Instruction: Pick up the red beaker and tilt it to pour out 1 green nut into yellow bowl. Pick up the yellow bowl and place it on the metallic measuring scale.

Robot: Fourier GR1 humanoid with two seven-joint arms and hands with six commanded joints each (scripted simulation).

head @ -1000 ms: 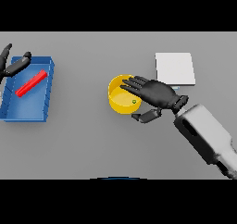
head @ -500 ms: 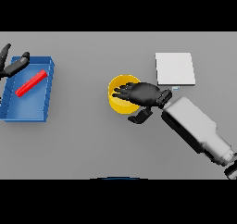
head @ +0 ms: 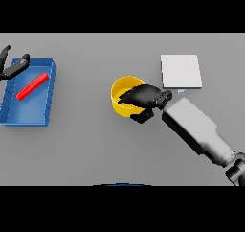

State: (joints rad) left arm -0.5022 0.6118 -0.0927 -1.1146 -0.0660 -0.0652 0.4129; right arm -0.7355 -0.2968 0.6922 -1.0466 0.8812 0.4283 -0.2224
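Right hand (head: 143, 97) lies over the near right side of the yellow bowl (head: 121, 93), its dark fingers curled across the rim and into the hollow while the thumb hooks under the outer wall at the bowl's near edge, so the hand grips the bowl. Its forearm, a smooth grey and white boxy sleeve, slants in from the lower right corner, with the wrist just beside the bowl. That bowl is round, plain and glossy yellow, with a thick rim, and sits on the flat matte grey table (head: 95, 149) near the middle. Just right of it and a little farther back lies the scale (head: 180, 71), a thin pale square plate with a small bluish mark at its near edge; bowl and scale are apart. Left hand (head: 11, 67) shows at the far left edge, fingers loosely spread and holding nothing, above the back corner of a blue rectangular tray (head: 46, 99). Inside the tray a red beaker (head: 32, 86) lies slantwise as a slim straight bar.
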